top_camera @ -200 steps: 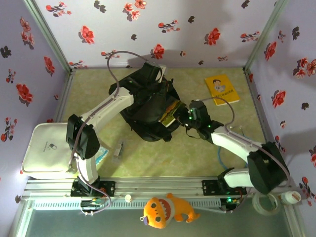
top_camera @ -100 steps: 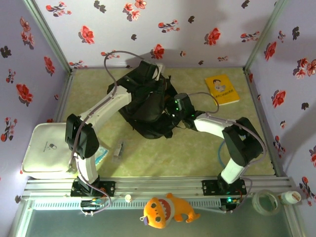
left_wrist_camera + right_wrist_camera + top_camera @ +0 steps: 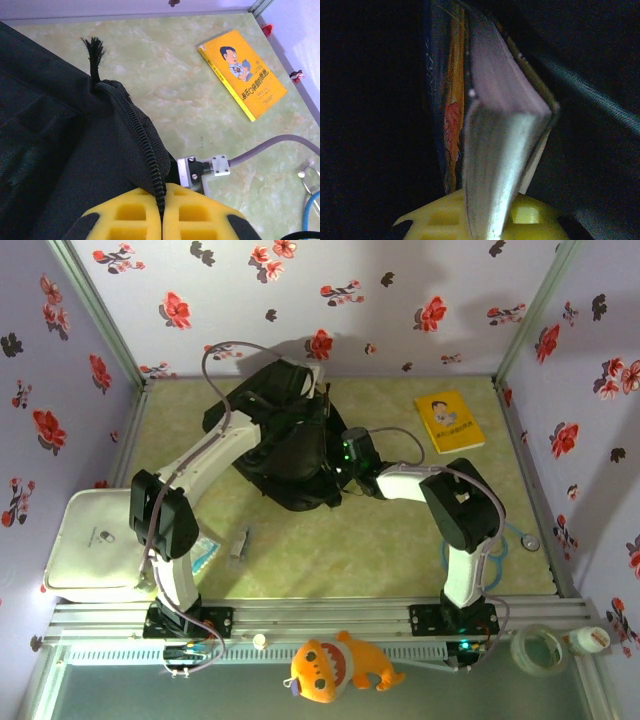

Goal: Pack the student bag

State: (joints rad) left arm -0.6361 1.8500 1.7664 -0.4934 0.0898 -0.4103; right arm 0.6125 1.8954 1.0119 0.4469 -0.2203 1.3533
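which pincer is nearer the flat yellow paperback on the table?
Right. Right pincer sits inside the black fabric backpack, left of the yellow paperback; left pincer clamps the zip edge, higher up.

Floral lavender walls [image 3: 400,280], green marbled tabletop [image 3: 370,545]

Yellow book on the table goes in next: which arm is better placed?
Right, probably. The yellow book lies on that arm's side, and the left gripper is clamped on the student bag's zip edge. The right gripper first has to let go of the other book it holds inside the bag.
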